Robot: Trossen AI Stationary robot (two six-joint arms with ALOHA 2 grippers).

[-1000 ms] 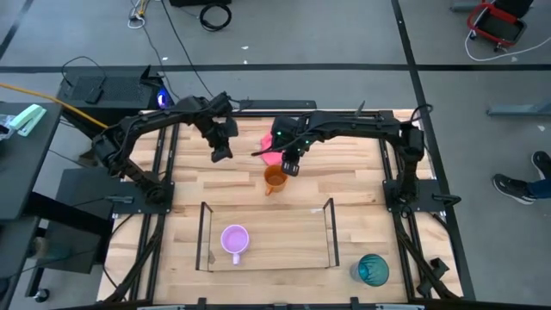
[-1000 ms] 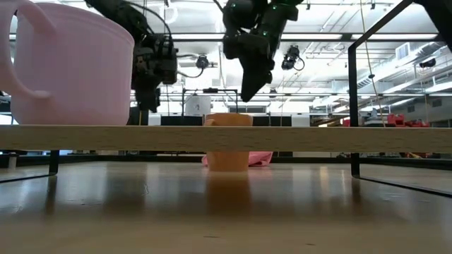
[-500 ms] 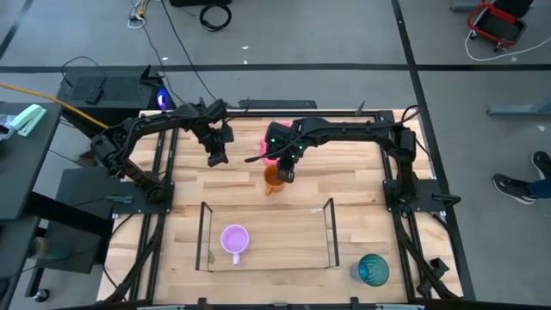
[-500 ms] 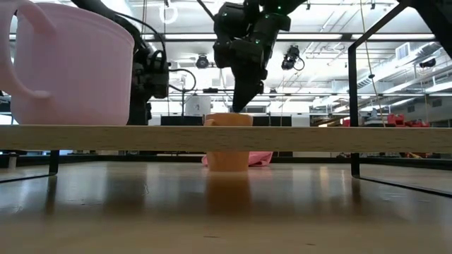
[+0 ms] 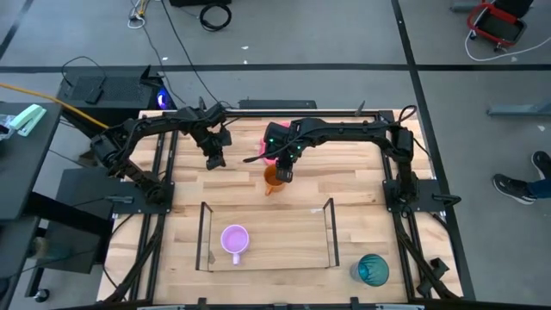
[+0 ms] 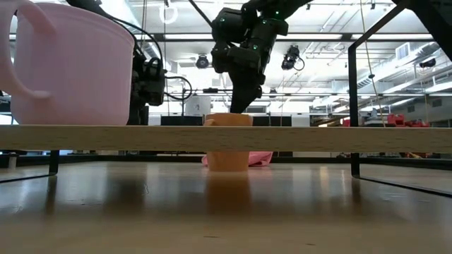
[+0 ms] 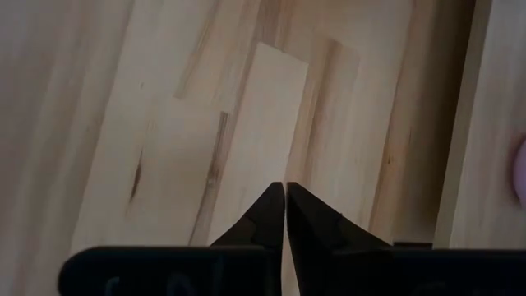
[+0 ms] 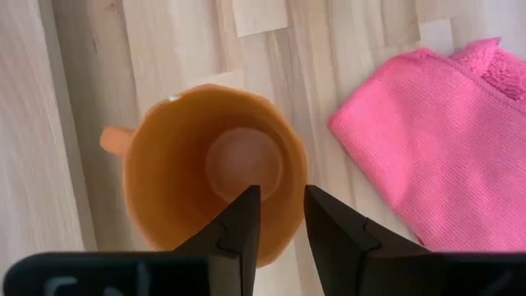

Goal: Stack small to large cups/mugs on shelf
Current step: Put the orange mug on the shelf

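Note:
The orange mug (image 5: pixel 274 178) (image 8: pixel 209 193) stands upright on the table, on the far side of the shelf, with its handle (image 8: pixel 113 140) sticking out sideways. My right gripper (image 5: pixel 284 172) (image 8: pixel 283 218) is open right above the mug's rim, one finger over the hollow and one over the rim's outer side. The lilac mug (image 5: pixel 235 239) (image 6: pixel 70 63) stands in the left part of the shelf (image 5: pixel 275 258). The teal cup (image 5: pixel 373 269) stands on the table by the near right corner. My left gripper (image 5: pixel 213 158) (image 7: pixel 285 189) hangs shut over bare wood, left of the orange mug. My right gripper points down at the orange mug's rim (image 8: pixel 283 247), its fingers (image 8: pixel 245 215) on either side of the wall. In the low view the fingertips (image 6: pixel 236 109) reach the rim's height. Whether they touch the mug, I cannot tell.
A pink cloth (image 8: pixel 427 148) (image 5: pixel 268 146) lies on the table just beyond the orange mug, partly under the right arm. The shelf's thin dark posts (image 6: pixel 357 106) and clear walls stand between the mug and the near edge. The shelf's middle and right parts are bare wood.
My right gripper has come down onto the orange mug's rim and shifted slightly toward the table's left. My left gripper has drifted a little toward the left edge and lower. The mugs and the cup have not moved.

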